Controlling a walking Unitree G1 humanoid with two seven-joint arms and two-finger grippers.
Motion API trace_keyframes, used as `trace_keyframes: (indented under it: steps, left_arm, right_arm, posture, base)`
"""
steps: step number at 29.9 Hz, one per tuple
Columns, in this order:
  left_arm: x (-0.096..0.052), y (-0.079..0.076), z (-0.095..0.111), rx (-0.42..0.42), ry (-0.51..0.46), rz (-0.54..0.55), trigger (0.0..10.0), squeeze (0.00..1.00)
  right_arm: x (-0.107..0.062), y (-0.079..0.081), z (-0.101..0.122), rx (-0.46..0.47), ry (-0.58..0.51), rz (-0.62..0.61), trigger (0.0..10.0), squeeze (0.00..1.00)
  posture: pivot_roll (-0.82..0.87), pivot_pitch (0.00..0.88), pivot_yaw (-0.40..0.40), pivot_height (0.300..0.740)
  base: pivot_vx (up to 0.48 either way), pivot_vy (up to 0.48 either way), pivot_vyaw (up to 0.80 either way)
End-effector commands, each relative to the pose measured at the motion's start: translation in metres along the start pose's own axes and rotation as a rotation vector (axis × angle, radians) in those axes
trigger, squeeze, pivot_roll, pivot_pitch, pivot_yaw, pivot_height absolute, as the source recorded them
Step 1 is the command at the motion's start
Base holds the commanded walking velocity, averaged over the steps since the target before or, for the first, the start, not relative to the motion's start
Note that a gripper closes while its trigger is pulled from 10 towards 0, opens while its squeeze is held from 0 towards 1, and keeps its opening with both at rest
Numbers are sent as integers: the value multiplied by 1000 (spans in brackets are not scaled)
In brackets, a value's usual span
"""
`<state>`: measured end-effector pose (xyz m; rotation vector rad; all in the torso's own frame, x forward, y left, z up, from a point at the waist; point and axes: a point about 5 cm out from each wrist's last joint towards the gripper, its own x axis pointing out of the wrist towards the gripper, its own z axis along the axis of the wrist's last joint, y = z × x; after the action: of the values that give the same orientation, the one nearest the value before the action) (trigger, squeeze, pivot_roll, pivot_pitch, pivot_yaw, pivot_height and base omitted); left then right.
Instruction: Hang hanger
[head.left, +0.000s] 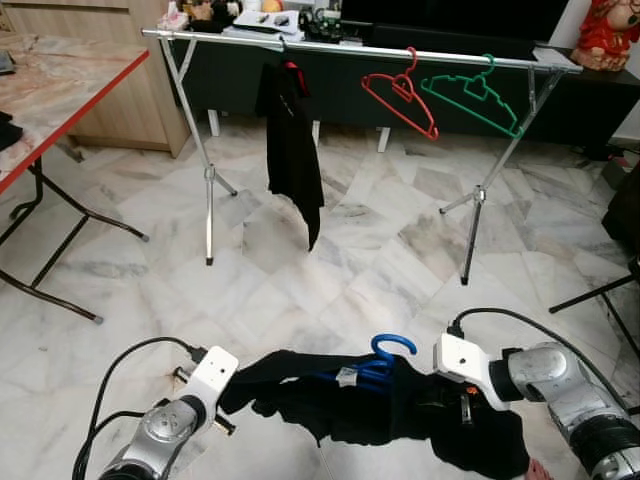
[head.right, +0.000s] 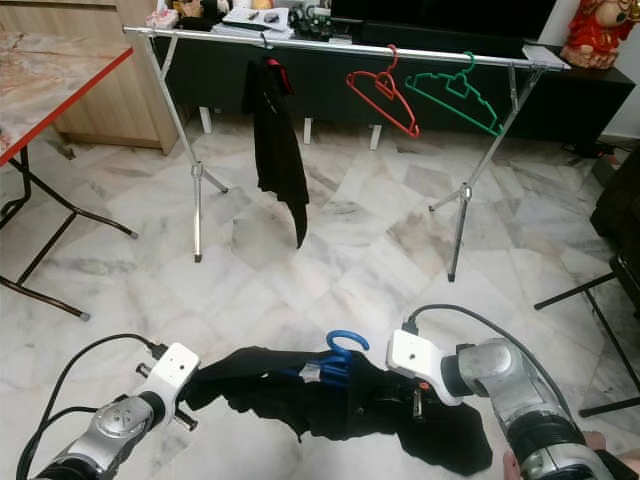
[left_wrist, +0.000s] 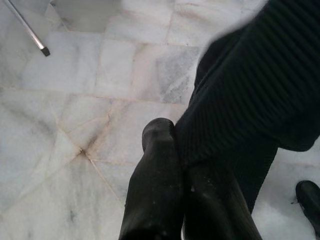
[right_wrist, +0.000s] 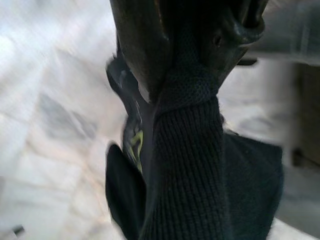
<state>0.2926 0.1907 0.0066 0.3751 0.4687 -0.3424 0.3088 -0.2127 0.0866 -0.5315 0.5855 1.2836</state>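
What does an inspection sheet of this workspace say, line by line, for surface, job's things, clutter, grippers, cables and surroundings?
Surface: white marble tile floor.
Job's things: black knitted garment on a blue plastic hanger, held low between both arms; silver metal clothes rail ahead carries a hung black garment, a red plastic hanger and a green plastic hanger.
Clutter: small items on the dark cabinet behind the rail, too small to tell.
Grippers: left gripper and right gripper each shut on the knitted garment.
Cables: black cables loop at both wrists.
Surroundings: red-edged folding table at left.
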Motion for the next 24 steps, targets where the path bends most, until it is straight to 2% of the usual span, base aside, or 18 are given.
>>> trace_keyframes:
  steps: [1,5,13,18,24]
  left_arm:
    - [-5,-1,-15,3,65,-4,0,0]
    - [-4,0,-13,9,62,-6,0,0]
    - [-3,13,-4,27,40,25,0,0]
    - [-3,16,0,28,33,30,0,0]
    - [-2,15,1,23,26,26,0,0]
  right_arm:
    - [-5,-2,5,8,-59,-6,0,0]
    - [-3,1,-10,-13,80,-12,0,0]
    - [1,12,-20,-10,149,73,0,0]
    - [3,14,-35,-22,274,39,0,0]
    - [8,12,-37,-14,290,-29,0,0]
  posture:
    - [-26,167,-41,740]
    - [-25,165,-41,740]
    - [-18,162,-42,740]
    - [-17,159,-43,740]
    - [-15,161,-44,740]
  base:
    - [0,0,0]
    - [0,0,0]
    - [0,0,0]
    - [0,0,0]
    - [0,0,0]
